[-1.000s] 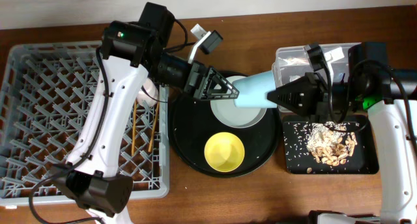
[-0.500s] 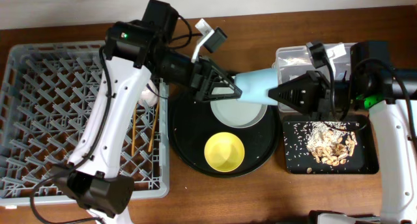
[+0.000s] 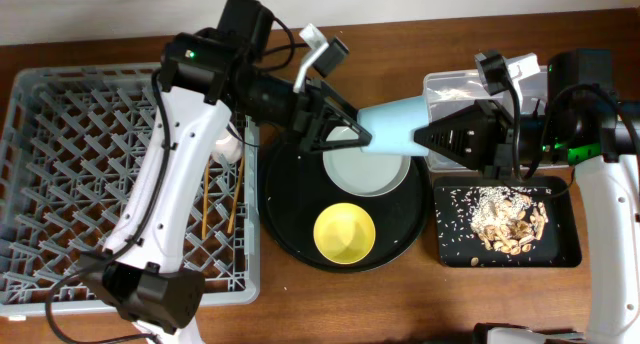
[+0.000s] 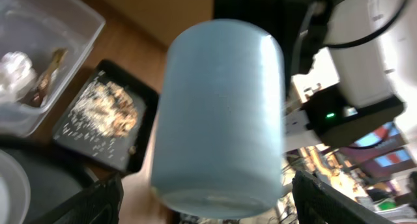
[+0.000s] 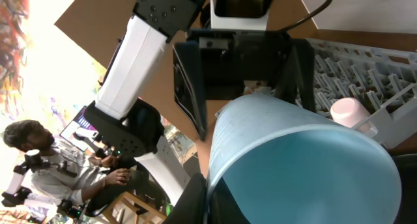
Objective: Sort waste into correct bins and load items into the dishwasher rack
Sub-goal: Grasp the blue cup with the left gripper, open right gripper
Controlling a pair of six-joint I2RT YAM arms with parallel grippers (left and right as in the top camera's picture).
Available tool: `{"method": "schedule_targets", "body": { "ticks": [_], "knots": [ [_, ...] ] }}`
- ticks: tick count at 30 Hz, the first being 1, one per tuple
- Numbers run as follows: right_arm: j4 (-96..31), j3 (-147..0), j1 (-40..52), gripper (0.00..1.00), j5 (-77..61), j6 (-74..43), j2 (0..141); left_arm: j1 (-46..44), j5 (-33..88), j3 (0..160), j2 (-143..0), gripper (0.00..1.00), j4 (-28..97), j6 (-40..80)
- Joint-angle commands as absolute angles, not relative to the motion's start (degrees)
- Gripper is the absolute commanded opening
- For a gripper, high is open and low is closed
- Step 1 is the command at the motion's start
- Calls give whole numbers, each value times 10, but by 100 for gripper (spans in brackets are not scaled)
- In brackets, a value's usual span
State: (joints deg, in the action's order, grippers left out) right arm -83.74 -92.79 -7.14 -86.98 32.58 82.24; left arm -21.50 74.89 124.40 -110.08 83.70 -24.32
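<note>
Blue cup [image 3: 392, 132]: held on its side in the air between the two end effectors, base turned to the left one, open mouth to the right one; right end effector [image 3: 425, 139]: closed across the cup's rim, a finger [image 5: 191, 196] pressed against its outer wall; left end effector [image 3: 358, 134]: spread wide, its fingers [image 4: 94, 203] seen apart from the cup's sides, no contact shown.

Pale round plate [image 3: 365, 174]: lying just below the left end effector, on the round black tray [image 3: 290, 209]; yellow bowl [image 3: 345, 234]: on the same tray, further below, empty side up.

Black rectangular tray [image 3: 562, 246]: directly below the right end effector, strewn with beige food scraps [image 3: 505, 224] and crumbs; clear plastic tub [image 3: 450, 84]: just behind that end effector, a crumpled white tissue [image 4: 16, 64] and a brown-gold wrapper [image 4: 45, 77] inside it.

Dishwasher rack [image 3: 60, 184]: well to the left of the left end effector, under its arm; two chopsticks [image 3: 207, 199] laid among the pegs; pink cup [image 5: 348, 112] near the rack's edge closest to the tray.

All listed items but the blue cup borne by a brown wooden tabletop [image 3: 400, 304].
</note>
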Motion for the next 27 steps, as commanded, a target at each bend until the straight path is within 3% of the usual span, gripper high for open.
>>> {"method": "schedule_targets", "body": {
  "ticks": [1, 6, 16, 23, 27],
  "knots": [
    [-829, -941, -55, 4, -889, 328, 816, -218, 830, 1240, -1086, 82, 836, -254],
    [-780, -941, -14, 4, -889, 325, 816, -242, 829, 1240, -1086, 82, 836, -263],
    [-742, -941, -19, 4, -889, 325, 817, -244, 810, 1240, -1086, 79, 854, -269],
    [-742, -941, -19, 6, -889, 325, 817, -244, 809, 1240, -1086, 56, 857, -269],
    [-742, -941, -20, 15, -889, 325, 817, -243, 772, 1240, -1086, 46, 858, -269]
  ]
}}
